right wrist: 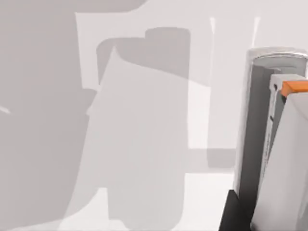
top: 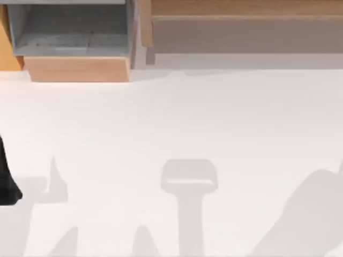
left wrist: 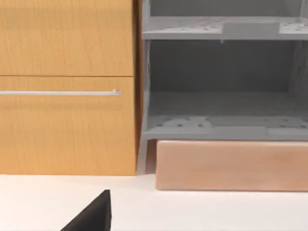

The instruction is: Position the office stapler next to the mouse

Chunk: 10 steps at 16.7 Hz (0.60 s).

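At right, above tabletop: right tool seemingly clamped on stapler (lifted, not set down). Left tool parked far left, near cabinet; cannot tell its opening. Placing beside mouse remains.

A plain white table is seen, with soft grey shadows thrown across it. At the far edge, a grey open shelf unit and an orange wooden cabinet are parked side by side.
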Tool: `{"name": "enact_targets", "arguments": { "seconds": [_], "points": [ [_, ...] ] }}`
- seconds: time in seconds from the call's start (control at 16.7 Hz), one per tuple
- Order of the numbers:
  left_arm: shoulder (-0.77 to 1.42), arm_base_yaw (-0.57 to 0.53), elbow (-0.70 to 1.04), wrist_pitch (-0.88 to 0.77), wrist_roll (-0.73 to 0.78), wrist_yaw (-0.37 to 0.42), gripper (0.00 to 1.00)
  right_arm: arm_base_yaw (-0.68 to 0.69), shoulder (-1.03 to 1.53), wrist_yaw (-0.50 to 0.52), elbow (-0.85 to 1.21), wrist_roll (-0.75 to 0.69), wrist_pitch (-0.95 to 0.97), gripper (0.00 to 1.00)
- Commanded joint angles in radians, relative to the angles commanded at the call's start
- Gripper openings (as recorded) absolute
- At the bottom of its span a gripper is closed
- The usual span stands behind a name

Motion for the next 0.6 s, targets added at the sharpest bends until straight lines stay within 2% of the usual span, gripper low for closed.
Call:
{"name": "enact_targets", "arguments": {
  "seconds": [0.6],
  "points": [
    [0.0,0.0,0.0,0.0,0.0,0.0,1.0,0.012,0.01,0.004,-0.016,-0.009,0.019,0.0]
  ]
}}
